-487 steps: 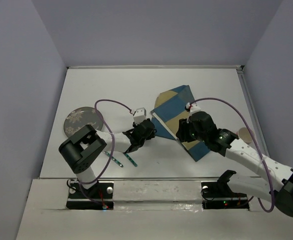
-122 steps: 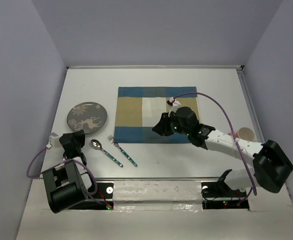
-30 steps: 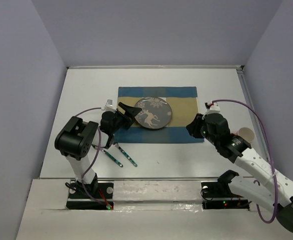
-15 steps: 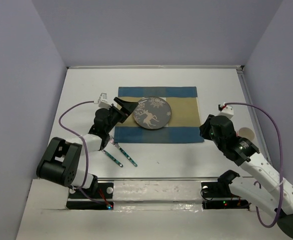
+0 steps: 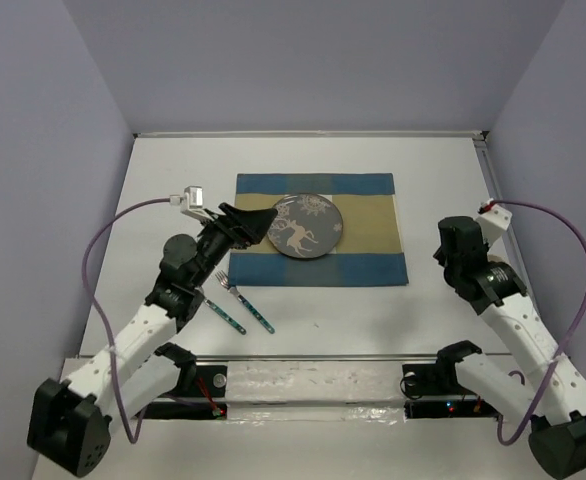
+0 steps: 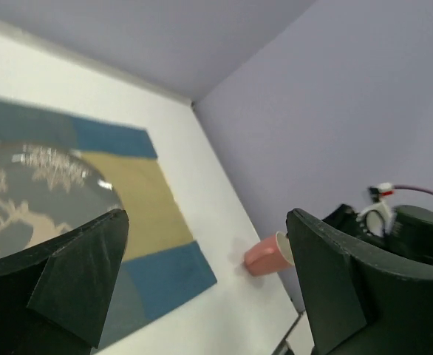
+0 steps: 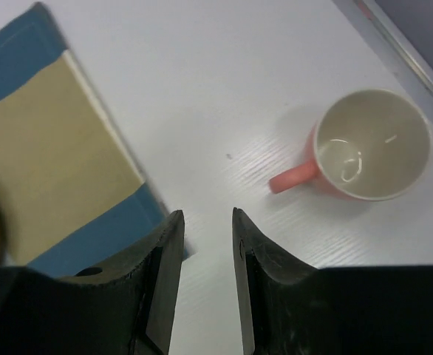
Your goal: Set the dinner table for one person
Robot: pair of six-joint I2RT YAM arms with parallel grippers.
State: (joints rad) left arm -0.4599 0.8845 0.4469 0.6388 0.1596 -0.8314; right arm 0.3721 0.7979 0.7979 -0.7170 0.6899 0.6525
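Note:
On the white dinner table [image 5: 173, 180] lies a blue-and-tan checked placemat [image 5: 368, 235], and a dark plate [image 5: 306, 225] with a deer pattern rests on it. My left gripper [image 5: 263, 224] hovers at the plate's left edge, wide open and empty. In the left wrist view the left gripper [image 6: 205, 218] frames the plate [image 6: 24, 200] and a distant pink mug [image 6: 264, 254]. My right gripper [image 7: 207, 214] hangs over bare table between the placemat [image 7: 46, 148] and the mug [image 7: 372, 144], jaws a little apart with nothing between them. The right arm hides the mug in the top view.
A fork [image 5: 243, 298] and a spoon's teal handle [image 5: 228, 318] lie in front of the placemat's left corner, partly under the left arm. A raised rail [image 7: 408, 52] edges the table just right of the mug. Purple walls close in on three sides.
The left gripper has lifted and opened wide. The right arm swung right, away from the placemat toward the mug, and its jaws narrowed slightly.

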